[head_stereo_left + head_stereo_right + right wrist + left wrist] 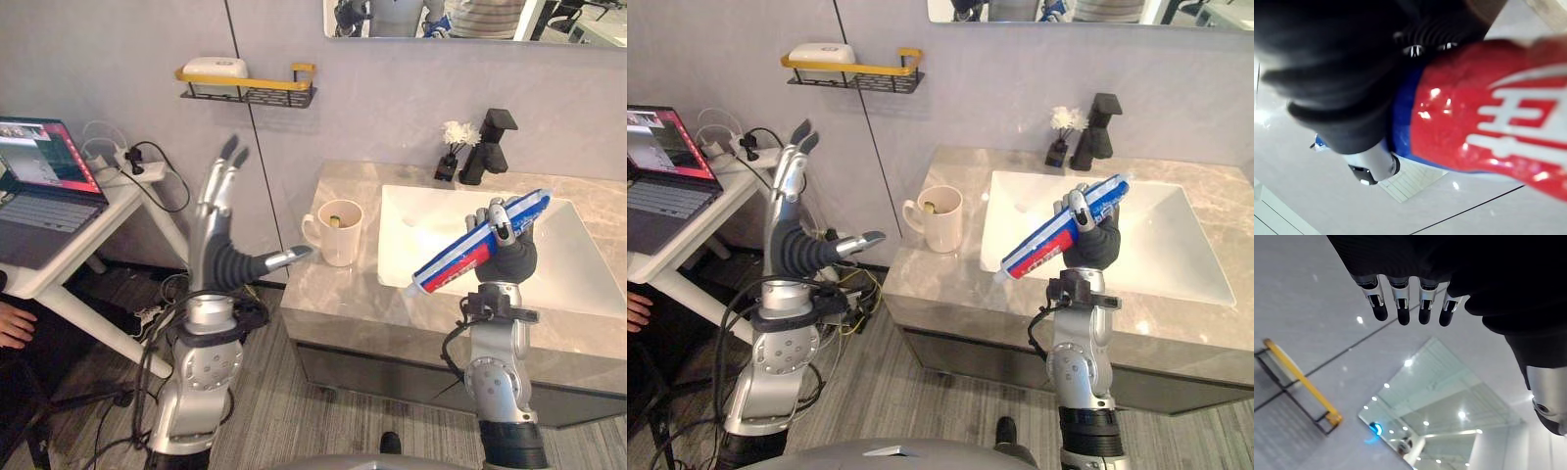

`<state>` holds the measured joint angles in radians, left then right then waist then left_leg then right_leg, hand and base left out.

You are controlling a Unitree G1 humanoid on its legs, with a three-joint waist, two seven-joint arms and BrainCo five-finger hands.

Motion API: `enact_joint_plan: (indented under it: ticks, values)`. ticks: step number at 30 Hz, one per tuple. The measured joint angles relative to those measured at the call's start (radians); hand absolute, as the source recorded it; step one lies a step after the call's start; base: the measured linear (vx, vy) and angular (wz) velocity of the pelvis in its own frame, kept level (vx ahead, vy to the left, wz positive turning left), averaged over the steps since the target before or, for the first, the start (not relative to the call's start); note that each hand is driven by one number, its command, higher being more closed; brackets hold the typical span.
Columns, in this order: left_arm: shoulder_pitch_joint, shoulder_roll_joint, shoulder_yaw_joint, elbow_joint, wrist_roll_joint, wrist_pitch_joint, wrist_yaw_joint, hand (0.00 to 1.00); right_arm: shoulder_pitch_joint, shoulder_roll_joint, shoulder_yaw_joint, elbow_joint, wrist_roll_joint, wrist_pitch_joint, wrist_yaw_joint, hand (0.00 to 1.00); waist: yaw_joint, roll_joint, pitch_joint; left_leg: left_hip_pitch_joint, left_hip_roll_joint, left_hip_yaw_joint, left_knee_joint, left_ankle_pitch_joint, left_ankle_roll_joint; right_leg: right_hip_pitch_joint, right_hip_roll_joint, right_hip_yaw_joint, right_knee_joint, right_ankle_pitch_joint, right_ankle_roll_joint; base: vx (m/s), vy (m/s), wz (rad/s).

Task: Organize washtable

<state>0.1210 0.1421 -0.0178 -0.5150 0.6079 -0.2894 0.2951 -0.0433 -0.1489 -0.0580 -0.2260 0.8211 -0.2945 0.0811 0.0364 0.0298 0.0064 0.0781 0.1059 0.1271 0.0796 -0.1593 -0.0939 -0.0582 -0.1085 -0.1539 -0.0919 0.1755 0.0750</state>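
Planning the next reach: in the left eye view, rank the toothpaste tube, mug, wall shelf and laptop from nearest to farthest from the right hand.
1. Toothpaste tube: held in the right hand.
2. Mug: left end of the counter.
3. Wall shelf: high on the left.
4. Laptop: far left.

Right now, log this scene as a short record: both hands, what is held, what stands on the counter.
right hand: shut on toothpaste tube, raised over the sink
toothpaste tube: red, white and blue, tilted, cap end lower
left hand: open, fingers straight, raised left of the counter
mug: cream, upright on counter, left of sink
faucet: black, behind the sink
wall shelf: holds a white object
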Motion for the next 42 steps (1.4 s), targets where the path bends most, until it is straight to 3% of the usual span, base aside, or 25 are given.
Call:
enact_joint_plan:
  ticks: [12, 19, 23, 33, 42]
  values:
    - [0.088, -0.063, 0.019, 0.212, -0.082, 0.036, -0.103, 0.00, -0.252, -0.048, 0.016, 0.131, -0.353, 0.031, -0.095, 1.00, 0.028, -0.015, 0.009, -0.002, 0.000, -0.016, -0.011, 0.003, 0.000, 0.003, -0.002, -0.019, 0.000, -0.005, 0.001, 0.00, -0.001, 0.04]
    - [0.090, -0.066, 0.003, 0.290, -0.082, 0.047, -0.116, 0.00, -0.381, -0.050, 0.063, 0.161, -0.485, 0.037, -0.152, 1.00, 0.035, -0.027, 0.017, -0.004, 0.000, -0.023, -0.015, 0.006, 0.001, 0.002, -0.003, -0.026, 0.000, -0.006, 0.001, 0.01, 0.000, 0.02]
    - [0.091, -0.066, -0.026, 0.320, -0.082, 0.048, -0.116, 0.00, -0.467, -0.073, 0.089, 0.203, -0.618, 0.039, -0.190, 1.00, 0.042, -0.035, 0.021, -0.007, -0.001, -0.026, -0.017, 0.007, 0.001, 0.001, -0.004, -0.027, 0.000, -0.006, 0.001, 0.00, 0.000, 0.00]
    - [0.118, -0.068, -0.051, 0.365, -0.081, 0.049, -0.114, 0.00, -0.605, -0.100, 0.153, 0.235, -0.815, 0.044, -0.238, 1.00, 0.058, -0.036, 0.022, -0.026, 0.000, -0.051, -0.025, 0.025, -0.003, -0.008, -0.007, -0.054, 0.000, -0.006, 0.000, 0.00, -0.008, 0.08]
    - [0.120, -0.068, -0.060, 0.460, -0.080, 0.051, -0.108, 0.00, -0.646, -0.113, 0.181, 0.270, -0.890, 0.047, -0.260, 1.00, 0.065, -0.039, 0.023, -0.037, 0.001, -0.055, -0.030, 0.026, -0.004, -0.017, -0.007, -0.060, 0.000, -0.008, -0.002, -0.01, 0.000, 0.02]
